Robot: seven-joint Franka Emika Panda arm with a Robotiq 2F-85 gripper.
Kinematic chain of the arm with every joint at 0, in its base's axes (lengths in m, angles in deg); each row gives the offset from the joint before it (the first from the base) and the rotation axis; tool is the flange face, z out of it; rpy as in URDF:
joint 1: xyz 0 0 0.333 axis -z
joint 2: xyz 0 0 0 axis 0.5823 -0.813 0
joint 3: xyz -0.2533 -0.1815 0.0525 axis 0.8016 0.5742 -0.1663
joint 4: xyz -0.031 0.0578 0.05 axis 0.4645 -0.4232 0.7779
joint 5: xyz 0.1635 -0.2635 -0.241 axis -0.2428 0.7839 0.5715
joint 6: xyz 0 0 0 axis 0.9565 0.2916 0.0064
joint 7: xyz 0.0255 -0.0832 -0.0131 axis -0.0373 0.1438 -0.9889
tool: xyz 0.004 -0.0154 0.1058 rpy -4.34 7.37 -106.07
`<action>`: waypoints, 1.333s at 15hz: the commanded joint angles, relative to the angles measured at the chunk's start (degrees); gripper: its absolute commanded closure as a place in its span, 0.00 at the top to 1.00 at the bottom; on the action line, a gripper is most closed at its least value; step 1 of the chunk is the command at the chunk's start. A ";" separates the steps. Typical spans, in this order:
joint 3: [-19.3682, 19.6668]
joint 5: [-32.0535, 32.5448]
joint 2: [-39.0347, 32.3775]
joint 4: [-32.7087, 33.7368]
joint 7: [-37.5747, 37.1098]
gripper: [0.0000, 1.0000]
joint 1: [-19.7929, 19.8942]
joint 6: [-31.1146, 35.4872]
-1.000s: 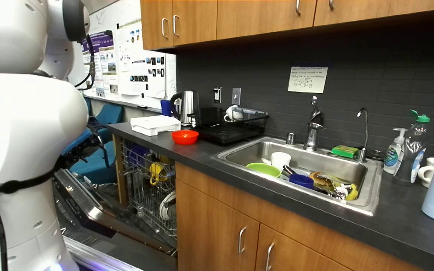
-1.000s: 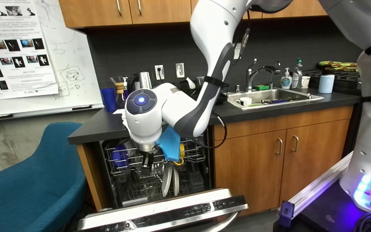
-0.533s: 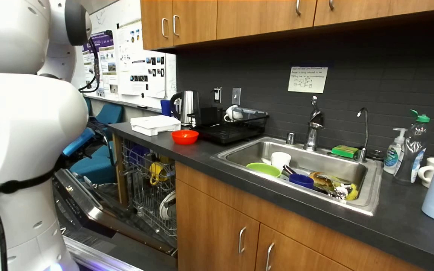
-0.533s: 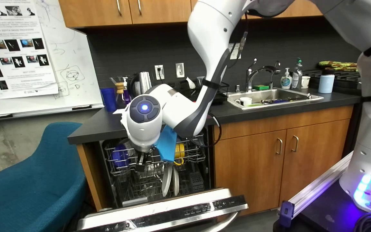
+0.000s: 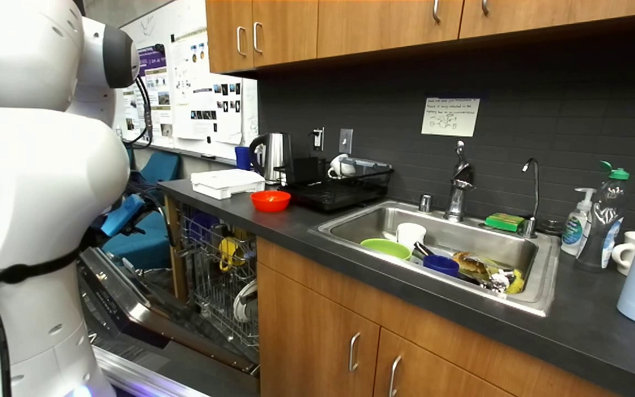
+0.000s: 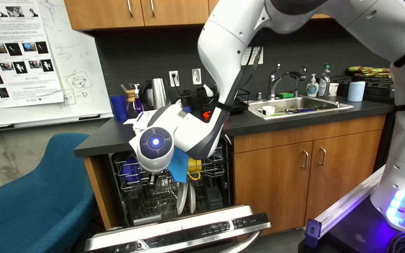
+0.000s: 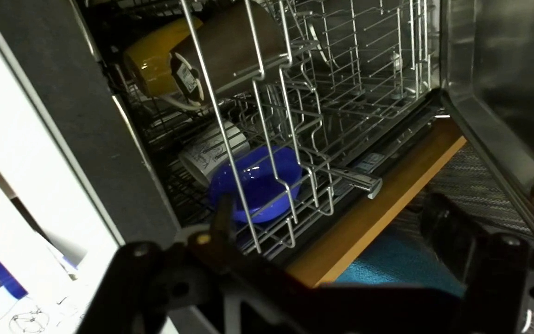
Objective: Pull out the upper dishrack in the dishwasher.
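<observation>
The dishwasher (image 6: 185, 228) stands with its door dropped down. Its upper dishrack (image 7: 220, 121), a grey wire grid, holds a blue bowl (image 7: 267, 185), a yellow mug (image 7: 151, 60), a brown cup (image 7: 244, 41) and a white cup (image 7: 216, 148). In an exterior view my gripper (image 6: 152, 179) is in front of the rack's left half, under the wrist. The wrist view has my gripper (image 7: 332, 208) wide open with nothing held. One finger overlaps the bowl and front wires; the other is over the floor. Whether it touches the rack I cannot tell. The arm hides part of the rack.
Below, a lower rack holds white plates (image 6: 186, 196). Left of the dishwasher are a wooden end panel (image 7: 378, 208) and a blue chair (image 6: 47, 189). The countertop edge (image 6: 107, 149) runs above the cavity, close to the forearm. A sink (image 5: 543, 275) lies further along the counter.
The wrist has come down and tilted, so less of the gripper shows below it. The gripper has shifted slightly left along the rack. The rack has not moved, and the jaws stay open.
</observation>
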 commanded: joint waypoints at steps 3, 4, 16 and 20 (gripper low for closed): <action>-1.15 3.53 -5.18 5.19 0.84 1.00 1.17 -5.29; -1.14 3.83 -5.92 5.75 0.96 1.00 1.23 -6.04; -0.52 3.63 -13.69 14.33 4.52 1.00 1.31 -12.71; -0.19 3.51 -15.46 16.80 5.46 1.00 1.40 -13.88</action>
